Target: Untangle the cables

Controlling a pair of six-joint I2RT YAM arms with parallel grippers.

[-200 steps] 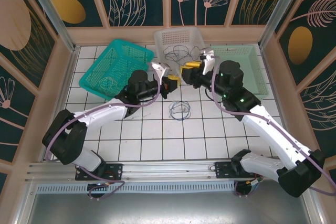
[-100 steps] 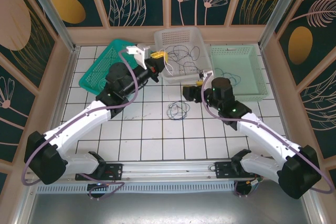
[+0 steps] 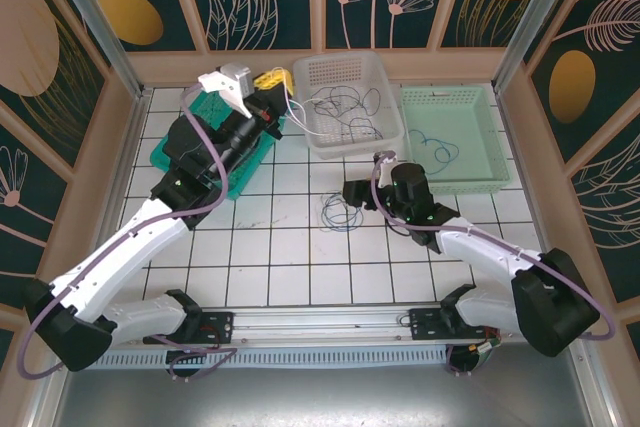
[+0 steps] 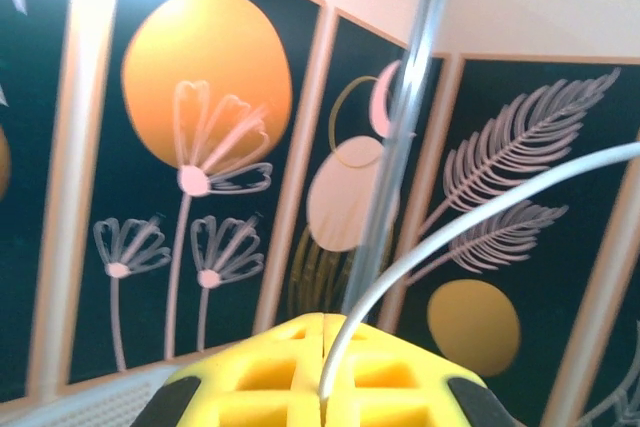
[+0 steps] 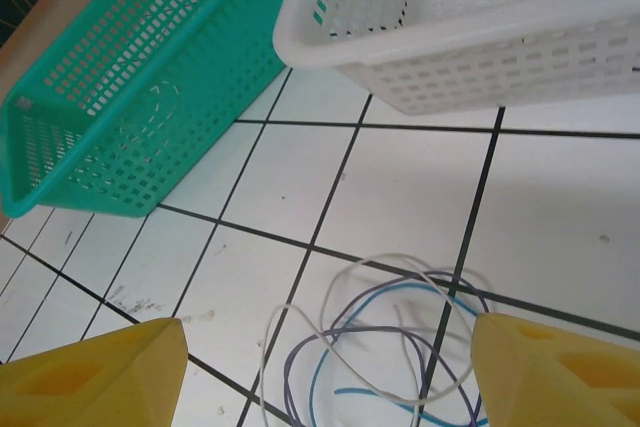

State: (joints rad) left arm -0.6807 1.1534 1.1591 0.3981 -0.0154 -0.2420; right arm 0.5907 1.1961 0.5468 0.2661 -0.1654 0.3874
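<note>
My left gripper (image 4: 322, 372) is clamping its yellow pads (image 4: 260, 377) tightly together on a white cable (image 4: 430, 245). The wire is rising out of the seam between them and arcing away to the upper right of the wrist frame, across the painted wall panels (image 4: 205, 77). In the overhead view I am seeing this left gripper (image 3: 270, 79) raised in the upper left centre, above the far end of the teal basket (image 3: 175, 152). The white cable (image 3: 290, 102) is running from it to the right, toward the white basket (image 3: 355, 144).

My right gripper (image 5: 330, 347) is standing wide apart and grasping nothing, one yellow fingertip (image 5: 100, 367) sitting in the lower left corner of the wrist frame and the other in the lower right. Between them a loose bundle of cables (image 5: 385, 342), white, purple-grey and blue loops overlapping, is lying on the tiled table (image 5: 400, 187). From above, the right gripper (image 3: 350, 192) is hanging low at mid-frame, just beside that bundle (image 3: 340, 212).

More cables (image 3: 345, 107) are lying tangled inside the white basket at upper centre. A blue cable (image 3: 435, 145) is resting in the mint basket (image 3: 455, 185) on the right. In the right wrist view the teal basket (image 5: 130, 117) is filling the upper left, with the white basket (image 5: 480, 67) to its right.
</note>
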